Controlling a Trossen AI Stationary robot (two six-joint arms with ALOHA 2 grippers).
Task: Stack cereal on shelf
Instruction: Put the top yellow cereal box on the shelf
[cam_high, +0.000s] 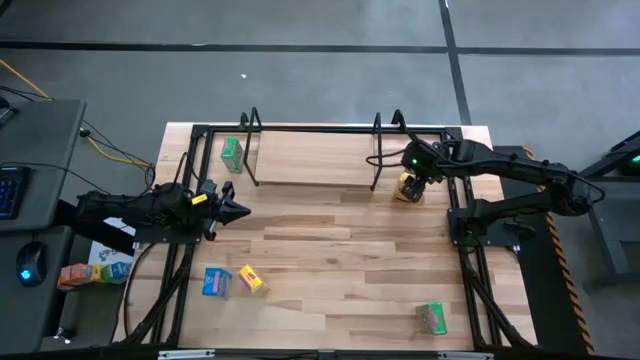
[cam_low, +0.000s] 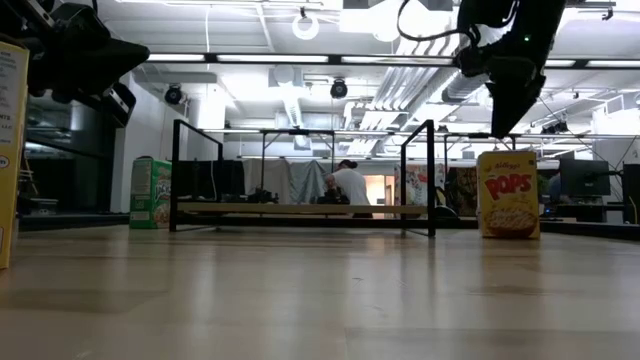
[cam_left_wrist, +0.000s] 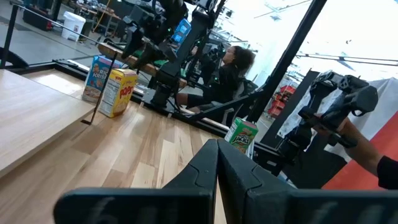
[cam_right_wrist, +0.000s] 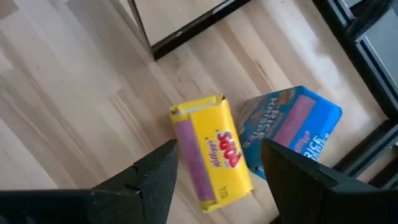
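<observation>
A yellow cereal box (cam_right_wrist: 211, 158) stands upright on the table just off the right end of the shelf (cam_high: 310, 160). A blue cereal box (cam_right_wrist: 292, 127) stands close beside it. My right gripper (cam_right_wrist: 219, 149) hangs open above the yellow box (cam_low: 508, 193), pointing steeply down, one finger to each side and clear of its top. My left gripper (cam_high: 240, 210) is shut and empty. It points level over the table's left part, well short of the boxes. The shelf plank (cam_low: 300, 210) carries nothing.
A green box (cam_high: 232, 152) stands off the shelf's left end. Toward the near edge lie a blue box (cam_high: 215, 282), a yellow box (cam_high: 252, 280) and a green box (cam_high: 431, 318). Black frame rails (cam_high: 460, 230) run along the table's sides. A person is in the room behind.
</observation>
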